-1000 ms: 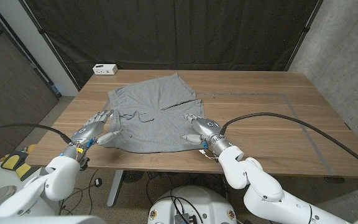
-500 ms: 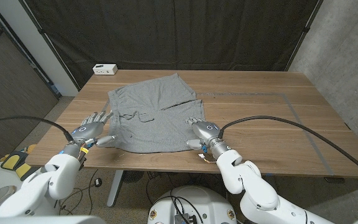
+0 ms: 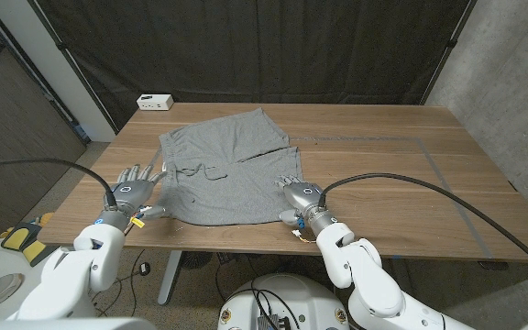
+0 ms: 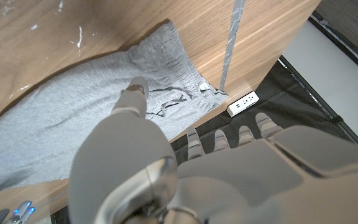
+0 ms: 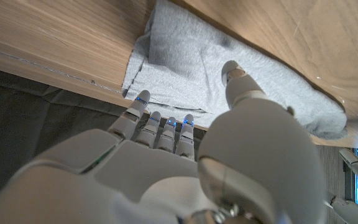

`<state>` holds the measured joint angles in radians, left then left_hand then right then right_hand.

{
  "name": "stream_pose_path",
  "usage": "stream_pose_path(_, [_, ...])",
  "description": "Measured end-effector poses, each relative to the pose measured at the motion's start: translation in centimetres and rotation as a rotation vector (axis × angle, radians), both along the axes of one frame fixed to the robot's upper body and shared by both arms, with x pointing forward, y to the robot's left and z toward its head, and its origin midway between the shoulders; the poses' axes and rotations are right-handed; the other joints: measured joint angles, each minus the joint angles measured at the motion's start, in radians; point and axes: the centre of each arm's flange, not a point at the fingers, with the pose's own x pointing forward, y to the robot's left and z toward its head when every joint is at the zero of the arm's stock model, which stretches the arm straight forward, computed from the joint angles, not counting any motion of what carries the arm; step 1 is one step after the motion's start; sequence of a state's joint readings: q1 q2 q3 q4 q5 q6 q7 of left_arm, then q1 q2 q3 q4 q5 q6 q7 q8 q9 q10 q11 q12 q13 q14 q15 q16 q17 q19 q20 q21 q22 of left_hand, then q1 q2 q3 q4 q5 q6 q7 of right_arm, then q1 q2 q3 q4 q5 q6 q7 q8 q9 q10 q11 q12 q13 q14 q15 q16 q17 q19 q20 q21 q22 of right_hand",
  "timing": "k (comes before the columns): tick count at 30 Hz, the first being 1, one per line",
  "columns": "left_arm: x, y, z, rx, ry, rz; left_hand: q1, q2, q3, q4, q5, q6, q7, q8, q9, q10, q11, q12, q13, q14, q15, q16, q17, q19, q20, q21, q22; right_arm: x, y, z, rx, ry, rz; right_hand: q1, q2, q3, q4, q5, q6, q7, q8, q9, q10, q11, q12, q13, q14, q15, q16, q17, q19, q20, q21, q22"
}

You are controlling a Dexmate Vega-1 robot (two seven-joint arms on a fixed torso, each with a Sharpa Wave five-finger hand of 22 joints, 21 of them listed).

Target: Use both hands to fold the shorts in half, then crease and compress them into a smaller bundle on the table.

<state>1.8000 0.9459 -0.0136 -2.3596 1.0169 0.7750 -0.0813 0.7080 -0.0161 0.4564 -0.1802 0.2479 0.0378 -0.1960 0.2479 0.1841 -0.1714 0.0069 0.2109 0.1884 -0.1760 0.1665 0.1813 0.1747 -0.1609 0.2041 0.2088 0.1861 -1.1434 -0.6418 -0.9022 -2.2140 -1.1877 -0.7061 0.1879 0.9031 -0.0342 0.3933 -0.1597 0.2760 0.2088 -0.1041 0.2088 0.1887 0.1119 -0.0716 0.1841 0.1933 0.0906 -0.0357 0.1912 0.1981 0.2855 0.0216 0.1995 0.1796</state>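
We see plain heather-grey shorts (image 3: 225, 170) on a brown wood-grain bench (image 3: 383, 165) marked with faint grey tape lines (image 3: 434, 165). The left hand (image 3: 134, 191) and right hand (image 3: 301, 194) are silver-grey, on white arms with black cables. A white box (image 3: 155, 102) sits before a black curtain (image 3: 273, 50).

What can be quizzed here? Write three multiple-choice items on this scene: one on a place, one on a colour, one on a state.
1. Where is the white power strip?
A. far left corner of the table
B. near right corner
C. on the shorts

2. What colour are the shorts?
A. blue
B. grey
C. black

3. How do the shorts lie?
A. rolled into a bundle
B. hanging off the table
C. spread out, not yet folded in half

Answers: 1 A, it sits at the far left corner in the head view. 2 B, the fabric is plain grey. 3 C, waistband and both legs lie spread on the wood.
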Motion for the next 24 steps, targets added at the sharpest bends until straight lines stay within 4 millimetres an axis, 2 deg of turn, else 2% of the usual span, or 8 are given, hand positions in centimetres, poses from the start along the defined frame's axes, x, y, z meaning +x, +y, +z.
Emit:
stream_pose_path(4, [0.3, -0.2, -0.1, 0.034, 0.005, 0.028, 0.042, -0.011, -0.004, 0.004, 0.008, 0.044, -0.013, 0.011, 0.005, 0.0, -0.011, 0.004, 0.0, 0.0, 0.0, 0.0, -0.002, 0.005, -0.004, 0.0, 0.0, 0.1, -0.1, -0.2, -0.013, 0.005, -0.016, 0.009, -0.001, 0.0, 0.0, 0.002, 0.0, 0.0, 0.0, 0.0, -0.009, 0.002, 0.0, 0.005, 0.0, 0.0, 0.0, 0.0, -0.005, -0.005, 0.0, 0.0])
stream_pose_path(10, [0.8, -0.2, -0.5, 0.065, 0.016, 0.065, 0.104, -0.018, -0.014, 0.014, 0.011, 0.16, -0.015, 0.044, 0.009, 0.0, -0.022, 0.008, 0.0, 0.006, -0.006, 0.0, -0.003, 0.015, -0.008, 0.0, 0.0, 0.1, -0.4, -0.5, -0.025, 0.013, -0.045, 0.024, 0.003, 0.0, 0.0, 0.002, 0.0, 0.0, 0.0, 0.005, -0.011, 0.0, 0.0, 0.005, 0.0, 0.0, 0.0, 0.0, -0.005, -0.005, 0.0, 0.0])
stream_pose_path(16, [1.4, -0.2, -0.9, 0.073, 0.028, 0.09, 0.12, -0.027, -0.027, 0.019, 0.011, 0.202, 0.016, 0.054, 0.018, 0.0, -0.021, 0.008, 0.0, 0.002, -0.01, 0.0, -0.003, 0.015, -0.008, 0.0, 0.0, 0.2, -0.9, -0.8, -0.037, 0.007, -0.075, 0.037, 0.008, -0.008, 0.0, 0.009, -0.004, -0.004, 0.0, 0.005, -0.011, 0.0, 0.001, 0.005, 0.0, 0.0, 0.006, 0.0, -0.011, -0.011, 0.0, 0.0])
stream_pose_path(21, [1.8, 0.0, -1.1, 0.081, 0.027, 0.102, 0.13, -0.017, -0.036, 0.028, 0.011, 0.224, -0.004, 0.061, 0.019, 0.025, -0.046, 0.017, 0.0, 0.002, -0.025, 0.004, -0.003, 0.03, -0.017, 0.0, 0.0, 0.4, -1.2, -1.0, -0.043, 0.007, -0.093, 0.052, 0.013, -0.008, 0.0, 0.017, 0.01, -0.012, 0.0, 0.005, -0.007, -0.004, 0.008, 0.005, 0.0, 0.0, 0.006, 0.005, -0.011, -0.011, 0.0, 0.0])
stream_pose_path(24, [2.1, -0.1, -1.2, 0.084, 0.024, 0.102, 0.135, -0.013, -0.042, 0.033, 0.007, 0.24, 0.002, 0.061, 0.018, 0.047, -0.046, 0.023, 0.0, 0.002, -0.037, 0.008, -0.003, 0.047, -0.023, 0.005, 0.0, 0.5, -1.4, -1.2, -0.048, 0.01, -0.101, 0.074, 0.022, -0.008, 0.0, 0.017, 0.019, -0.014, 0.0, 0.005, -0.005, -0.005, 0.008, 0.005, 0.0, 0.0, 0.014, 0.005, -0.011, -0.011, 0.0, 0.0])
